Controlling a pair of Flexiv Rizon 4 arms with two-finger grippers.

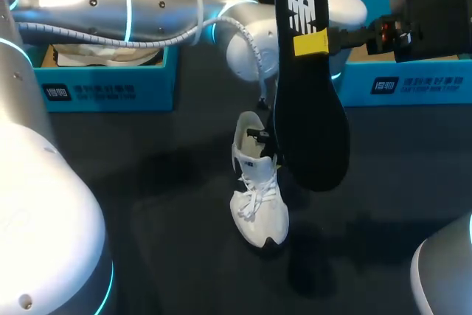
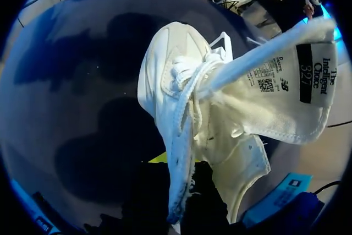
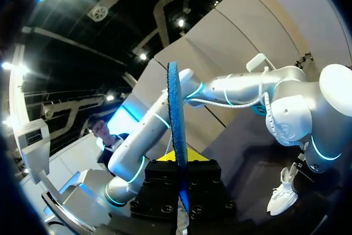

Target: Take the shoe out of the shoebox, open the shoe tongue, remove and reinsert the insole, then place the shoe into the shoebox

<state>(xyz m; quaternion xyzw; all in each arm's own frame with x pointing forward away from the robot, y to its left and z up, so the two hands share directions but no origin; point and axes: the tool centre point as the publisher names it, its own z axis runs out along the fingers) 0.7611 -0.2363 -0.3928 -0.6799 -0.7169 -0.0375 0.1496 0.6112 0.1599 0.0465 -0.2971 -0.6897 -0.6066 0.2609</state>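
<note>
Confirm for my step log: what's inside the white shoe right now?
Only pale lining shows in the white shoe, tongue pulled back. The black insole is out, held in the right fingers. The toe end is hidden under the laces.

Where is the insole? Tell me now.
Head view, right of centre: the insole is held up in the right gripper, above the shoe.

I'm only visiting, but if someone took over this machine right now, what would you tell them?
Left pincer: shut on the white shoe, which rests on the table.
Right pincer: shut on the black insole, held in the air.
Done: shoe out, tongue open, insole out.
Left: insole back in, shoe into a blue box.
</note>
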